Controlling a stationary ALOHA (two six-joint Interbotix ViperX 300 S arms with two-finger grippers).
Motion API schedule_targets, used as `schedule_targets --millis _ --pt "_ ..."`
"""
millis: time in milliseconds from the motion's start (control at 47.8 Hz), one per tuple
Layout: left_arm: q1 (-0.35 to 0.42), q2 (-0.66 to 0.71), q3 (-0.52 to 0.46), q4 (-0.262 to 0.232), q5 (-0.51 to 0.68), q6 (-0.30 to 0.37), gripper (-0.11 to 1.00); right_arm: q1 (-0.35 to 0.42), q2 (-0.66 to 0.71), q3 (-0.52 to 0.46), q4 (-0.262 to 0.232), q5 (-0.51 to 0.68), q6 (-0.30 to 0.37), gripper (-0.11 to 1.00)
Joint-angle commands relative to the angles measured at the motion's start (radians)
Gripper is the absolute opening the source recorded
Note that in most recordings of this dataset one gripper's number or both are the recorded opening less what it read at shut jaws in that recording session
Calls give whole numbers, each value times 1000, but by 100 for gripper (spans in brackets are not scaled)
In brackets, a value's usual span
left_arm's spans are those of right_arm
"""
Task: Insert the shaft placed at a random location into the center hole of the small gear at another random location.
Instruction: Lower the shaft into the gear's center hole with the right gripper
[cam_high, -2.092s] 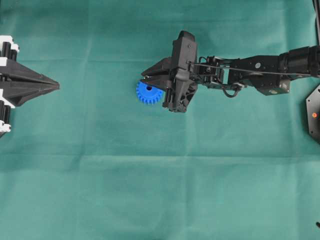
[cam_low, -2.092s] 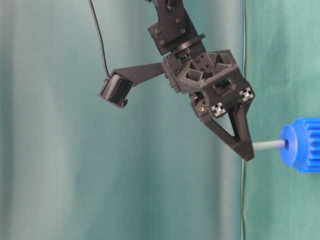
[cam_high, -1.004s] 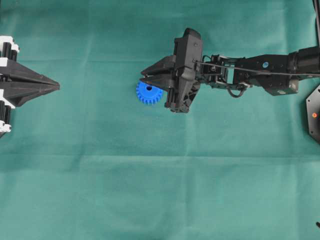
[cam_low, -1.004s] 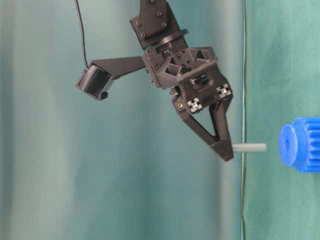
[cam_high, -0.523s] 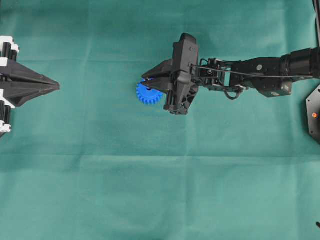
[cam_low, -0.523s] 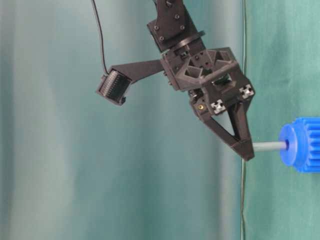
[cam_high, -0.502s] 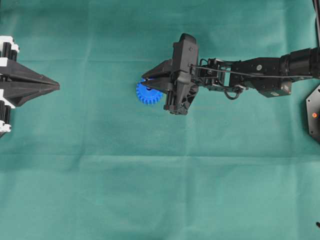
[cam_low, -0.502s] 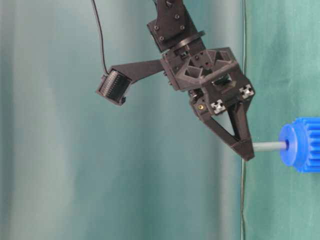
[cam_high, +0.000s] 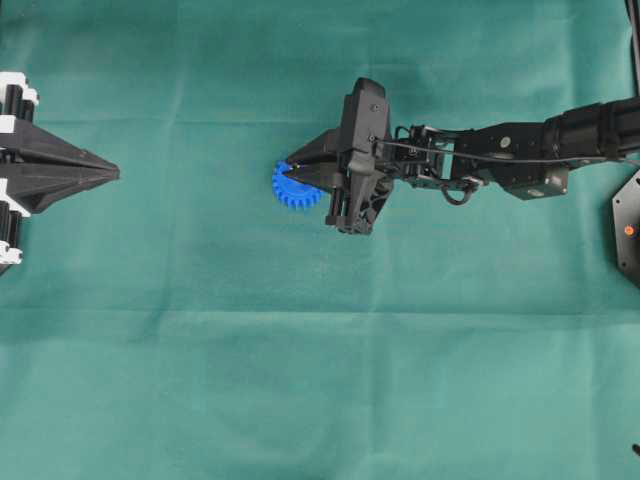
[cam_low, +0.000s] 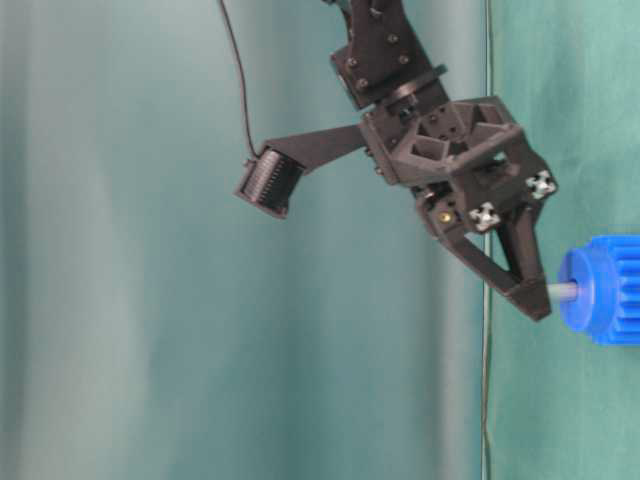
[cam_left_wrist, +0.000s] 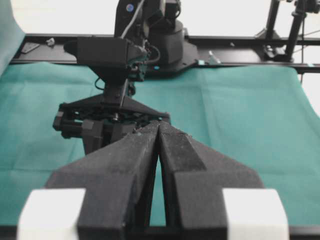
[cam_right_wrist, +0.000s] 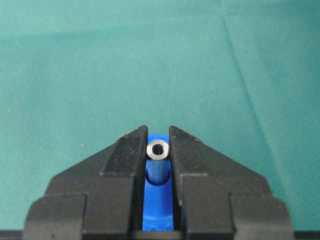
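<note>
- The right hand (cam_low: 540, 300) is clenched on the shaft (cam_low: 562, 291), gripping it near its outer end so that the free length can slide into the small gear (cam_low: 600, 289) without the fingers fouling the hub.
- The small gear lies flat on the green worktop (cam_high: 300, 380), hub upward, so the center hole faces the descending shaft; only a short stub of shaft shows between fingertips and hub.
- The wrist view looks straight down the shaft's shiny end (cam_right_wrist: 158, 149), with blue gear beneath, which suggests good alignment.
- The left hand (cam_left_wrist: 159, 131) rests clenched and empty, well apart at the worktop's edge.
- Compared with a second ago, when the shaft's tip was already at the hub, it is now pushed a little further in.
</note>
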Motion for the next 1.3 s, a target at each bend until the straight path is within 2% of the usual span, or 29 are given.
schedule_targets --millis 0,1025,1088,1276 --pt "2 3 -20 3 -3 0 0 -2 -6 -11 5 -18 -5 13" --pt "2 2 -21 3 -2 -2 0 -2 12 -6 3 -18 -5 15" --pt "2 0 -20 3 -2 -2 0 -2 12 -8 3 -18 -5 26" --pt "2 0 -20 3 2 -2 0 -2 0 -5 2 -25 -5 81"
